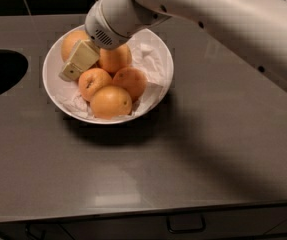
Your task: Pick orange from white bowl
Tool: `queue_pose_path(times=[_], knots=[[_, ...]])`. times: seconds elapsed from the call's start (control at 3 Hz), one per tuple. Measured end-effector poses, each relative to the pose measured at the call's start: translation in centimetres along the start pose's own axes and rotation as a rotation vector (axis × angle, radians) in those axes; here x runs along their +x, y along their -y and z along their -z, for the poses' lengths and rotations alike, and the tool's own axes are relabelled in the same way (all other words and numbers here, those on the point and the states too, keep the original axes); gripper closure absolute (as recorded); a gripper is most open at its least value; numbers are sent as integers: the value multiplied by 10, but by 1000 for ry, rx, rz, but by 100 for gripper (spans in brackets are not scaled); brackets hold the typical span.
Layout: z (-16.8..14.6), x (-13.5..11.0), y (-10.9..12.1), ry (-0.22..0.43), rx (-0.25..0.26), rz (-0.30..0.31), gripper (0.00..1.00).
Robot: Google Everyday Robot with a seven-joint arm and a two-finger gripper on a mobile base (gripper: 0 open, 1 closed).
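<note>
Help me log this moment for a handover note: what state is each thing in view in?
gripper: above the white bowl, just over the orange.
orange: resting at the bowl's back left, not lifted.
white bowl: upright on the counter, paper-lined, holding five oranges.
other four oranges: piled together in the bowl.
drawer: shut.

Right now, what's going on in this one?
The robot's one arm reaches in from the upper right, and its gripper is above the white bowl on the grey counter. It hovers at the left of the pile, just over the orange, the large pale one at the back left. Four smaller oranges, deeper in colour, lie next to it on crumpled white paper. Nothing is lifted yet; the orange rests in the bowl.
</note>
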State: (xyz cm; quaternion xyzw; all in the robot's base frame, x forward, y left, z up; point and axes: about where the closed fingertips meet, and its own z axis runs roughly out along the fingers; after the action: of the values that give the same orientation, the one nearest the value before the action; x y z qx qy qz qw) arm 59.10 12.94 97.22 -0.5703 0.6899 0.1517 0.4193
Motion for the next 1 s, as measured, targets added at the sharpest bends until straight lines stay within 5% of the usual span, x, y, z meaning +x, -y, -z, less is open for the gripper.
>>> queue_pose_path(times=[1.0], knots=[[-25, -3, 13, -43, 113, -20, 0]])
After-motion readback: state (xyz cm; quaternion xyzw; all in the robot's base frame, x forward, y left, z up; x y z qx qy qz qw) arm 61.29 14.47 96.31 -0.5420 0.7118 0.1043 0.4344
